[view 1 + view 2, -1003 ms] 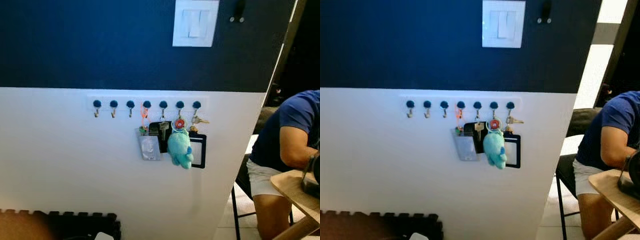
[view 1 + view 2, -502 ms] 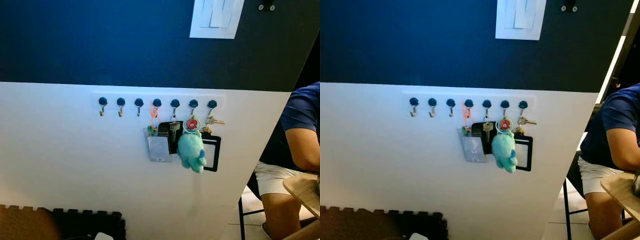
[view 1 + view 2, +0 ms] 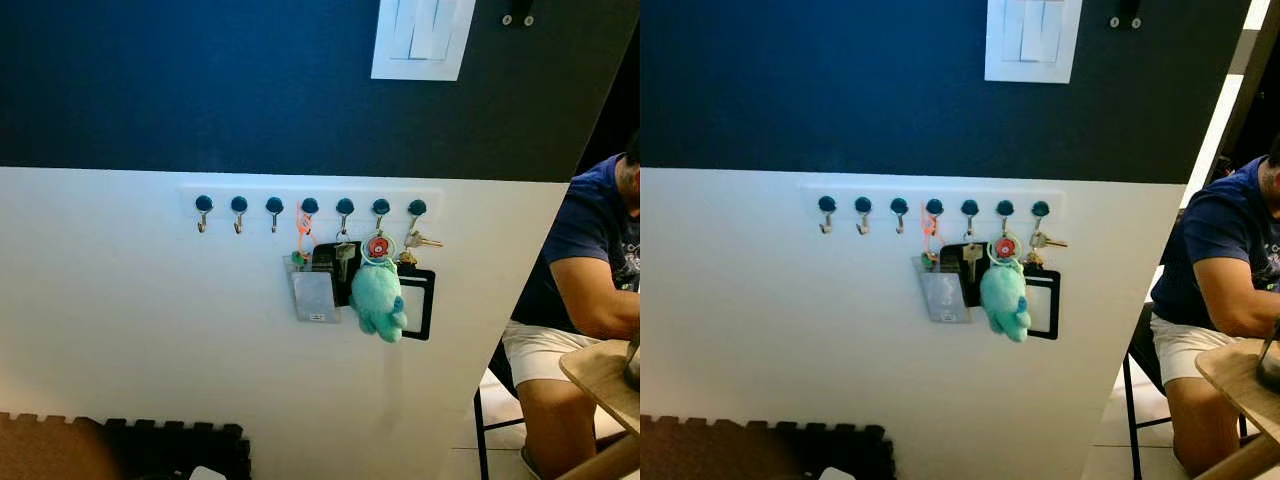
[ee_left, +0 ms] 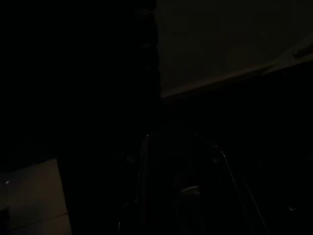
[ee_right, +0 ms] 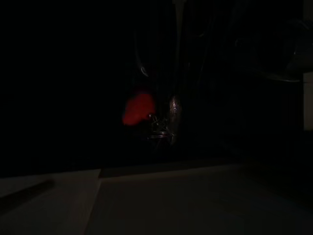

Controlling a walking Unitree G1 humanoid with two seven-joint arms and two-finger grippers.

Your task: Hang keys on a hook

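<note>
A white rail (image 3: 310,190) of seven blue-capped hooks runs along the wall where dark paint meets white. Its three left hooks (image 3: 239,210) are bare. The other hooks carry a clear card holder (image 3: 314,295), a black pouch, a teal plush toy (image 3: 378,298), a black badge frame (image 3: 418,300) and some brass keys (image 3: 420,240). In the dark right wrist view my right gripper (image 5: 168,115) is shut on a bunch of keys (image 5: 164,125) with a red tag (image 5: 138,108). The left gripper (image 4: 178,147) hangs in shadow.
A white light switch (image 3: 420,35) sits on the dark wall above the rail. At the right a person in a blue shirt (image 3: 590,290) sits on a stool at a wooden table (image 3: 600,375). Dark foam mats (image 3: 150,450) lie at the wall's foot.
The camera has shifted, so the wall sits differently in the picture. The seated person has leaned further into view at the right. The hanging things have not moved.
</note>
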